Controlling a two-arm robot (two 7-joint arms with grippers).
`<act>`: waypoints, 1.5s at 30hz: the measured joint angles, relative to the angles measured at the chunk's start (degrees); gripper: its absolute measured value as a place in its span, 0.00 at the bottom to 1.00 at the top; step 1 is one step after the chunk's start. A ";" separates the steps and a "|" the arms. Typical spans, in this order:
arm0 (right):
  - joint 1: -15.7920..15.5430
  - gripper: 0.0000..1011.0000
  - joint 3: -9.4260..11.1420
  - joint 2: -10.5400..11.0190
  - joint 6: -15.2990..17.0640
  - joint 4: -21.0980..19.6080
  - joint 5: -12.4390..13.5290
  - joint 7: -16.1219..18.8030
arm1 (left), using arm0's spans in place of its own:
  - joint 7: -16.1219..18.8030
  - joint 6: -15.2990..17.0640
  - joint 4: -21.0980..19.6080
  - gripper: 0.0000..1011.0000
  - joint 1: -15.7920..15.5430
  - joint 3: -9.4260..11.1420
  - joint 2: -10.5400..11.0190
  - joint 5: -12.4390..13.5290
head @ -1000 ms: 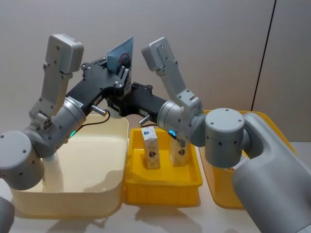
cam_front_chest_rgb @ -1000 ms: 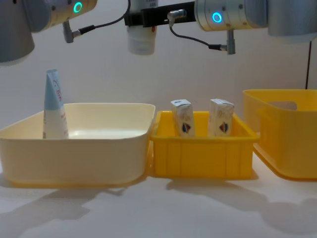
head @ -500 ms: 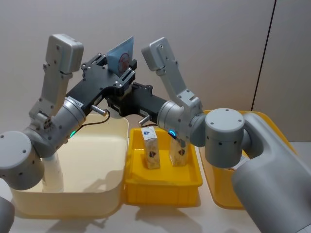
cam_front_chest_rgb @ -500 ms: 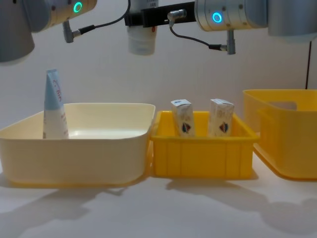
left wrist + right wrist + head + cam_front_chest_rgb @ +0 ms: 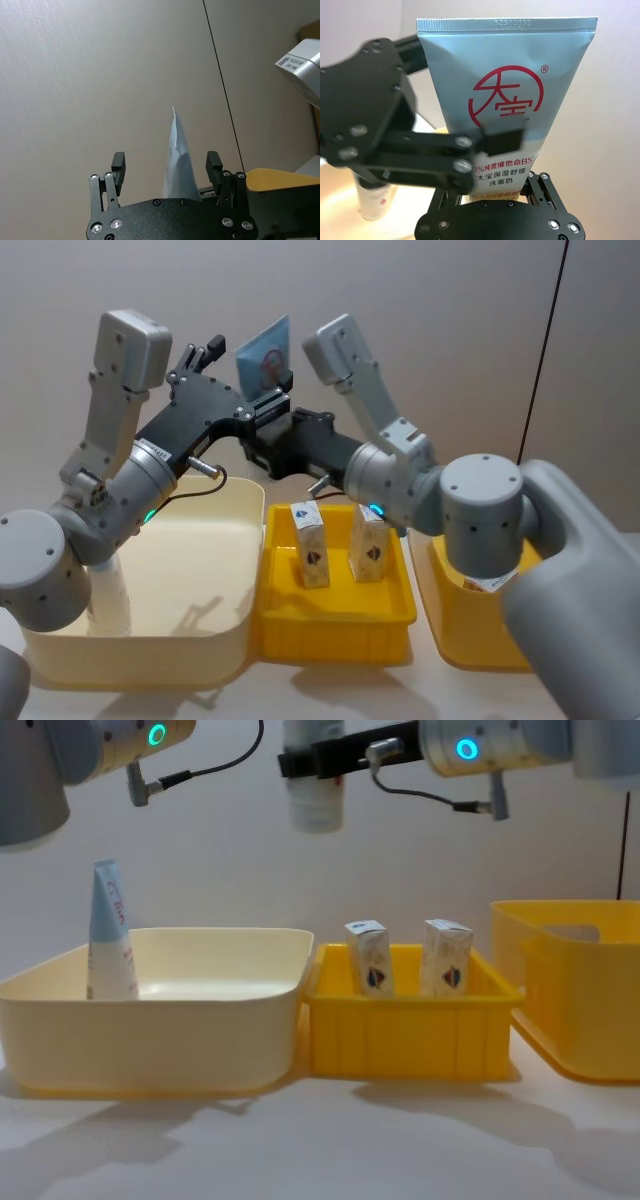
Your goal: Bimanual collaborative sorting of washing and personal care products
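Pale blue-and-white tube (image 5: 264, 348) was held upright high above the tubs, its cap end clamped in the right gripper (image 5: 494, 194), left gripper (image 5: 166, 161) spread wide either side of it, second tube (image 5: 108, 935) stood in the cream tub (image 5: 200, 1020), white cartons (image 5: 368, 958) stood in the small yellow tub (image 5: 410, 1040).

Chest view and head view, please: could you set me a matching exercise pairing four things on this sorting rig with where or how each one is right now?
Things
1. raised tube
2. standing tube
3. two cartons
4. left gripper

Places or states
A. upright side by side in the small yellow bin
B. open, fingers apart on either side of the raised tube
C. clamped in the right gripper, up in the air
D. upright at the left end of the cream tub

Pairs: 1-C, 2-D, 3-A, 4-B
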 joint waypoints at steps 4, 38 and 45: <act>-0.05 0.50 0.08 1.61 1.66 -1.56 -1.16 -0.69 | 0.00 0.00 0.00 0.99 0.00 0.00 0.00 0.00; -0.44 0.50 6.25 8.19 16.43 -8.13 -10.00 -14.82 | 0.00 0.00 0.01 0.99 0.01 0.00 0.00 0.00; 0.06 0.50 7.72 8.20 20.00 -6.88 -11.89 -18.65 | 0.00 0.00 0.01 0.99 0.01 0.00 0.00 0.00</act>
